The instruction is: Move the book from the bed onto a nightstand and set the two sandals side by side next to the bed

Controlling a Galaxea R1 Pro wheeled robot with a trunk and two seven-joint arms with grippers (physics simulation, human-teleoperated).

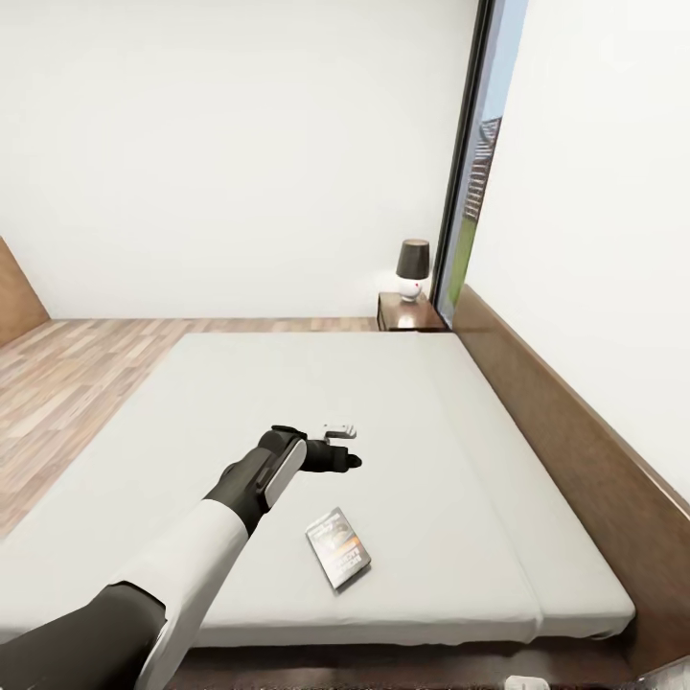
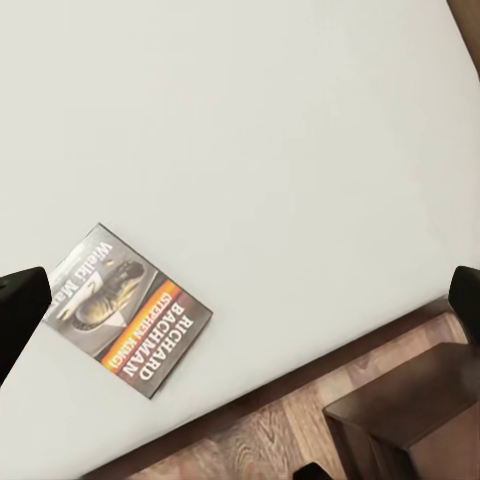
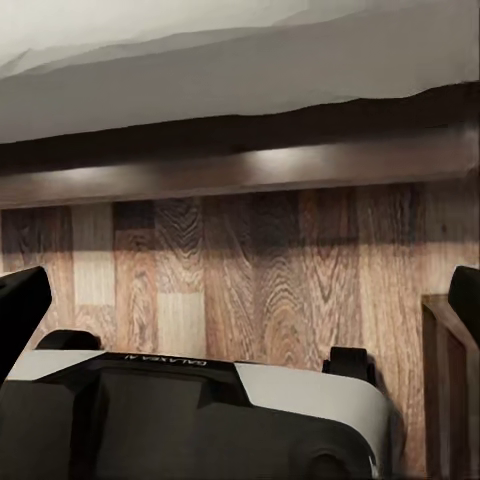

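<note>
The book (image 1: 337, 547) lies flat on the light grey mattress of the bed (image 1: 316, 383), near its front edge; its dark cover with an orange band (image 2: 128, 311) reads "Richard Bachman". My left gripper (image 1: 347, 460) hovers over the mattress just beyond the book, open and empty, with its dark fingertips (image 2: 20, 305) wide apart. My right gripper (image 3: 240, 310) is low beside the bed frame (image 3: 240, 170), open and holding nothing. A small dark-brown nightstand (image 1: 410, 315) stands at the far side of the bed by the headboard (image 1: 565, 422). The sandals are out of view.
A lamp (image 1: 413, 269) with a dark shade stands on the far nightstand, next to a tall window (image 1: 476, 182). Wood-plank floor (image 1: 67, 374) runs along the bed's left. A dark-brown wooden cabinet corner (image 2: 405, 425) sits on the floor by the bed's near edge. My base (image 3: 200, 420) is close to the frame.
</note>
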